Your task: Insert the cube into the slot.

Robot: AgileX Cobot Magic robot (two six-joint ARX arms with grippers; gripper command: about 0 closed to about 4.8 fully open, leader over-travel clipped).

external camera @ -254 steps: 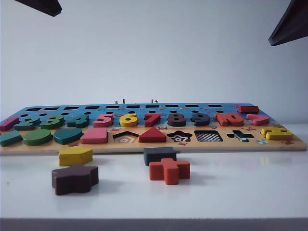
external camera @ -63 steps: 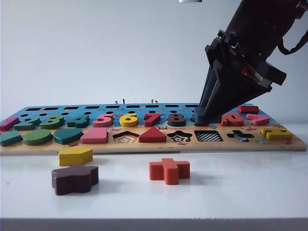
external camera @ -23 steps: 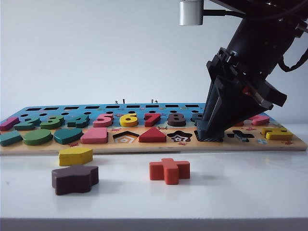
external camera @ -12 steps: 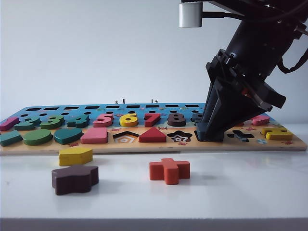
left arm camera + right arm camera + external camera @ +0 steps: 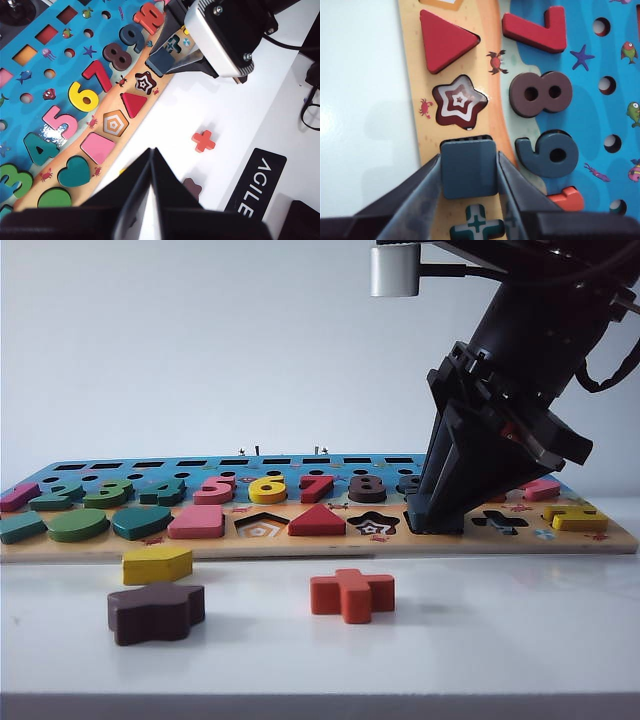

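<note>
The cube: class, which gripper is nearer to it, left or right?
Right. The right gripper is closed on the cube over its slot in the board. The left gripper hangs well back, above the table's front.

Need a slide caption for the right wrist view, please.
Right end effector holds the navy cube over the square slot, beside the star slot.
</note>
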